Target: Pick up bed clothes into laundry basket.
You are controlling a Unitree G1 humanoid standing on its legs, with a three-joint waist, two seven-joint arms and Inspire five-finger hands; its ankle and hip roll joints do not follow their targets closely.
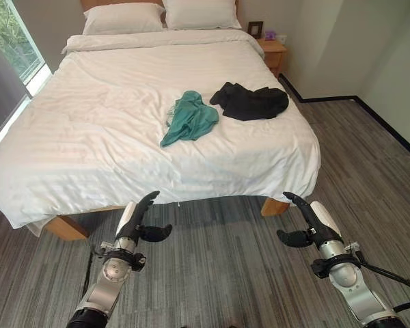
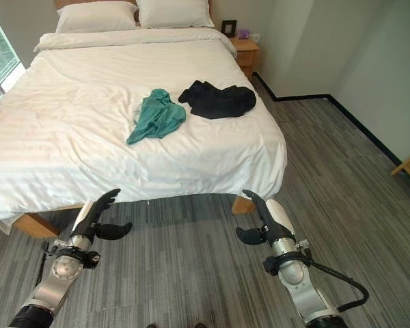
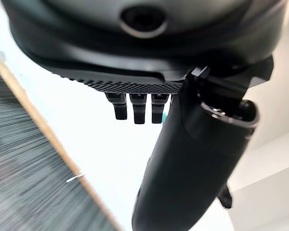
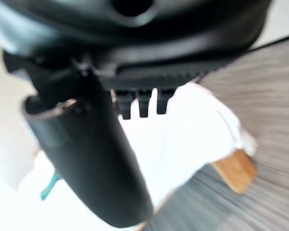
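Teal garment point(image 1: 189, 117) and black garment point(image 1: 251, 101) crumpled side by side near foot edge of bed point(image 1: 89, 150), folds hiding shapes. Left hand point(image 1: 142, 220) and right hand point(image 1: 306, 220) spread, empty, above floor, short of bed.

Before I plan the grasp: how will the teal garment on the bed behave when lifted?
The teal garment lies crumpled in soft folds, so it is probably floppy and will drape and dangle. It looks thin, likely light. It lies beside the black garment, seemingly apart, so it should lift alone.
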